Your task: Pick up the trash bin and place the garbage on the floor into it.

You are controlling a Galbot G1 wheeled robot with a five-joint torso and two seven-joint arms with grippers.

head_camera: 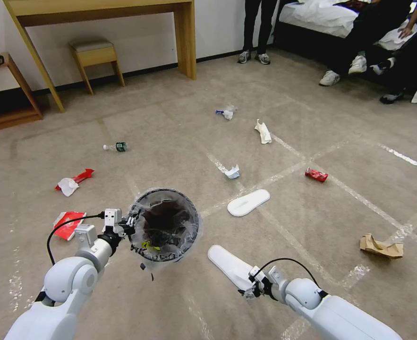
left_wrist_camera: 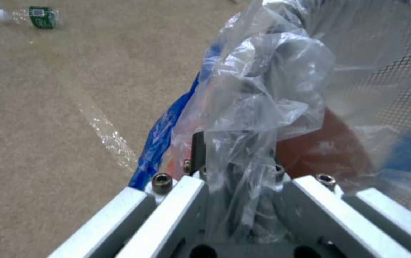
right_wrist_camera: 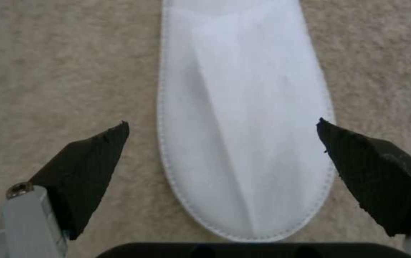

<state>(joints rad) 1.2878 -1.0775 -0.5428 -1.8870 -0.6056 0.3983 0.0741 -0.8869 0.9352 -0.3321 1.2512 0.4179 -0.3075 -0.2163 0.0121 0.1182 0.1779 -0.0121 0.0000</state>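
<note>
The carpeted floor (head_camera: pixel 180 123), crossed by worn white tape lines, spread out before the robot, with a wooden desk (head_camera: pixel 99 9) and a small stool (head_camera: pixel 95 54) against the far wall. The trash bin (head_camera: pixel 168 226), lined with a crinkly clear bag, hung above the carpet at the robot's left front, its mouth tipped toward the camera. The left gripper (head_camera: pixel 128 225) was clamped on the left rim of the bin, its fingers pinching mesh wall and liner together, as the left wrist view showed with plastic bunched between the metal fingers (left_wrist_camera: pixel 167 200).

The right gripper (head_camera: pixel 250 289) hovered low over the heel end of a white slipper (head_camera: pixel 229 267) lying flat on the carpet just right of the bin. Its black pads (right_wrist_camera: pixel 90 161) were spread wide on either side of the slipper (right_wrist_camera: pixel 243 118), touching nothing.

A second slipper (head_camera: pixel 248 202) lay farther out on a tape line. A crumpled brown paper bag (head_camera: pixel 380 246) sat well off to the right, and a crushed red can (head_camera: pixel 316 174) beyond it. Red packets (head_camera: pixel 69 224) lay on the left, with a white tissue (head_camera: pixel 68 186) on another red wrapper farther back. A small bottle (head_camera: pixel 116 147) and scraps of white paper (head_camera: pixel 263 131) dotted the far carpet.
</note>
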